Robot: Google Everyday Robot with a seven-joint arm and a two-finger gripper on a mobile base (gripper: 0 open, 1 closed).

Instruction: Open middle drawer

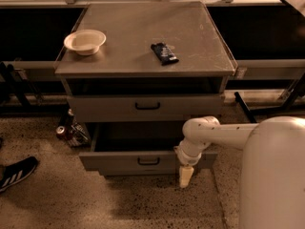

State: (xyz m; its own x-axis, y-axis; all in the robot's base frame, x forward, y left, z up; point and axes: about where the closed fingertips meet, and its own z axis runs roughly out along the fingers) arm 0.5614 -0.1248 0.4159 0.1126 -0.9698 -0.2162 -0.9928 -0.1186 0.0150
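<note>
The grey cabinet has two drawer fronts in view, each with a small black bar handle. The lower one, the middle drawer [119, 162], is pulled out and shows its dark inside. The drawer above it [143, 108] sits nearly in, below a dark gap. Any drawer lower down is hidden. My gripper [186, 175] hangs from the white arm [214, 130], pointing down in front of the right end of the pulled-out drawer's front, right of its handle [148, 161].
A white bowl [85, 41] and a dark snack packet [164, 53] lie on the cabinet top [143, 27]. Cans [64, 128] stand on the floor left of the cabinet. A person's shoe [16, 173] is at the far left. My white body [274, 175] fills the lower right.
</note>
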